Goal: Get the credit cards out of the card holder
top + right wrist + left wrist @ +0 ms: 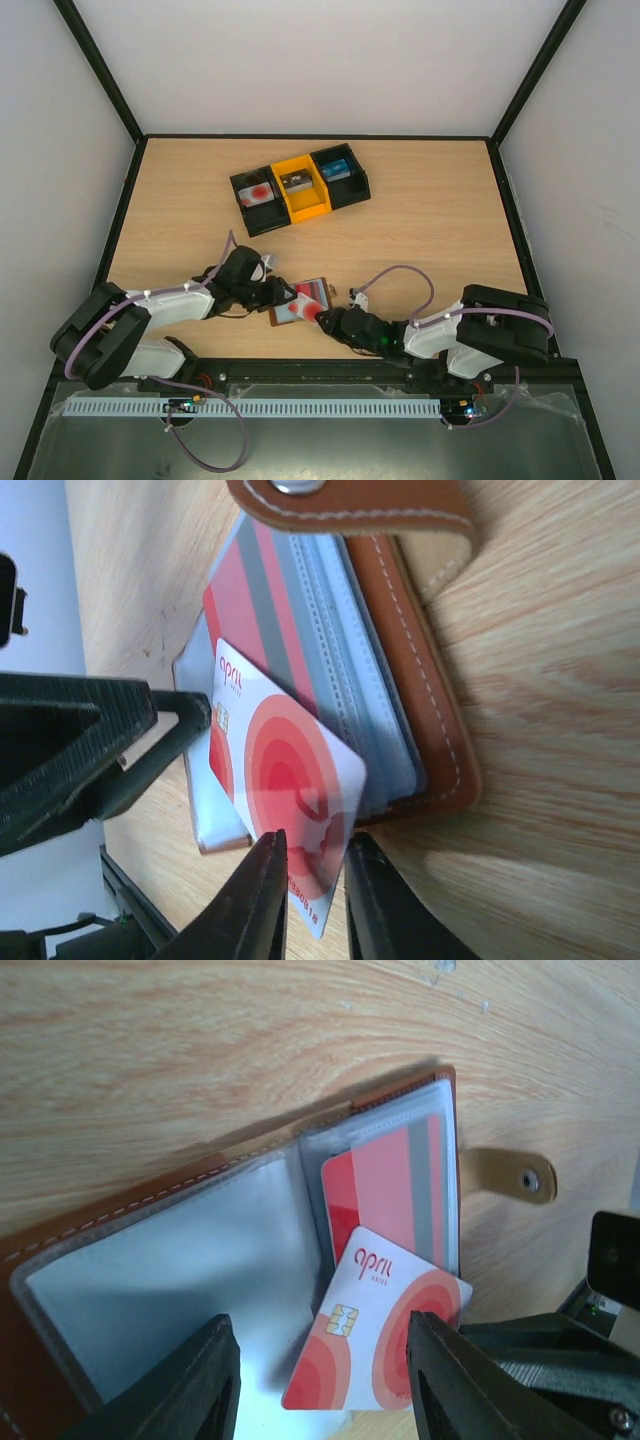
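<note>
Bearing card holder [288,312]: white-walled wooden table [440,230]

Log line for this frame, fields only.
left pincer: open over card holder | right pincer: closing on white april card, jutting past holder edge | red card: inside holder

Soft, even light falls from above onto my desk [420,200], and shadows there are faint. Up close, the card holder [120,1210] throws a dark edge-shadow, its clear pockets shine palely, and the fingers [190,1390] of my left pincer [322,1360] blur near the lens.
</note>
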`<control>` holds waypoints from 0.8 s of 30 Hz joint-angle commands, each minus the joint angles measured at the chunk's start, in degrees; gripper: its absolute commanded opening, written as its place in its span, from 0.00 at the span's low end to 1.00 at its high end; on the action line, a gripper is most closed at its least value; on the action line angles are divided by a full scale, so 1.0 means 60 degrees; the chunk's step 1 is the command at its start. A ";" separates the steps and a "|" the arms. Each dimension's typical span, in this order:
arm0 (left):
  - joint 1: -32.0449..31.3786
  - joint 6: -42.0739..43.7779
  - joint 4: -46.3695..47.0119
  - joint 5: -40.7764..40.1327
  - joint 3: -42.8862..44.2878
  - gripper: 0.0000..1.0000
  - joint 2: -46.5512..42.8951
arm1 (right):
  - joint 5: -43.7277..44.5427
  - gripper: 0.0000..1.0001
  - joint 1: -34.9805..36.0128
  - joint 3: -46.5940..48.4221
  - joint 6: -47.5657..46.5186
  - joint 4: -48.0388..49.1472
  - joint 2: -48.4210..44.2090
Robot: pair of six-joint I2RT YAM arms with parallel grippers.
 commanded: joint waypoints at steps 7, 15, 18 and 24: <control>-0.0155 -0.0456 0.1013 0.1042 -0.0529 0.44 0.0260 | 0.0767 0.06 0.0070 -0.0073 0.0226 -0.0389 -0.0202; -0.0195 -0.0501 0.0911 0.0915 -0.0522 0.40 0.0179 | 0.0815 0.02 0.0070 -0.0371 0.0095 -0.0066 -0.0673; -0.0198 -0.0463 0.0765 0.0775 -0.0506 0.40 0.0187 | 0.0924 0.02 0.0070 -0.0522 0.0050 -0.0157 -0.1076; -0.0164 -0.0259 0.0225 0.0221 -0.0327 0.43 0.0186 | 0.1181 0.02 0.0070 -0.0774 0.0021 -0.0598 -0.1879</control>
